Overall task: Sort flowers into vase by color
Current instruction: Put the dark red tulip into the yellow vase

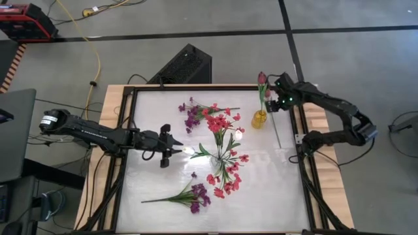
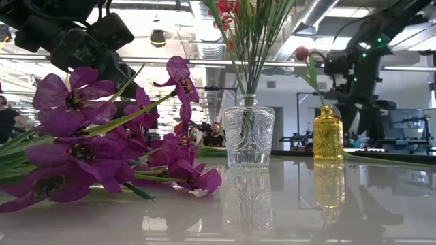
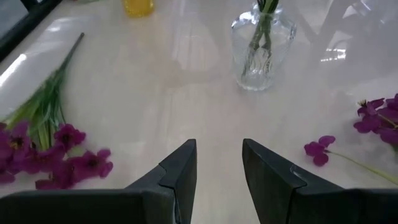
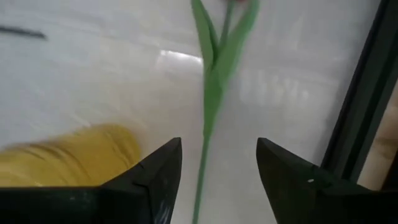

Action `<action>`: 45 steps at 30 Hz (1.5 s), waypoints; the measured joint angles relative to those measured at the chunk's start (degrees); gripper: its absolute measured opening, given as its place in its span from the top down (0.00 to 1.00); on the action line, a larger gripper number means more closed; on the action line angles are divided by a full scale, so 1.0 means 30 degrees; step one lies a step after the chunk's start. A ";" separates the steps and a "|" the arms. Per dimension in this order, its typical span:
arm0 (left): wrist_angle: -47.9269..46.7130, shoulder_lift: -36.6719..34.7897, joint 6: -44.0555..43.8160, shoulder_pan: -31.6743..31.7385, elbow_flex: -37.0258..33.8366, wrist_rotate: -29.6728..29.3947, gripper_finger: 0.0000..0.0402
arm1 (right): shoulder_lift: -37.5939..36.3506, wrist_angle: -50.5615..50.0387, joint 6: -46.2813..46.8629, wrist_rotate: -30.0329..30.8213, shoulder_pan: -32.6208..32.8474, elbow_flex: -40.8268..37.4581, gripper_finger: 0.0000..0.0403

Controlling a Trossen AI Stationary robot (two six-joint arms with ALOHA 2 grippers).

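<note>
Red-pink flowers (image 1: 222,134) fill my clear vase (image 1: 221,156); right jaws spread over the loose tulip (image 1: 262,79) beside the yellow vase (image 1: 259,119); purple stems (image 1: 189,194) at six o'clock wait, left jaws spread.

No words, labels, brand names, numbers or signs can be read in any of the four views. The red case (image 1: 25,21) at the upper left of the overhead view shows no legible marking, and the clear vase (image 2: 248,137) and the yellow bottle (image 2: 328,133) at the middle and right of the low view carry only moulded patterns, no lettering.
</note>
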 joint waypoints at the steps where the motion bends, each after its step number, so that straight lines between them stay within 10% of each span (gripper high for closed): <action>1: -0.0248 0.0000 -0.0166 0.0007 0.0000 0.0008 0.70 | -0.0035 0.0035 0.0208 0.0089 0.0165 -0.0278 0.42; 30: -0.0793 0.0000 -0.0506 0.0000 0.0000 -0.0123 0.70 | -0.0415 0.2961 0.3552 0.2464 0.5257 -0.5598 0.43; 41: -0.0786 0.0000 -0.0204 0.0000 0.0000 -0.0078 0.70 | 0.0268 0.3657 0.6032 0.3328 0.6359 -0.6059 0.92; 45: -0.0897 0.0000 -0.0771 0.0003 0.0000 0.0060 0.70 | -0.0847 0.3552 0.6161 0.4136 0.6321 -0.5891 0.95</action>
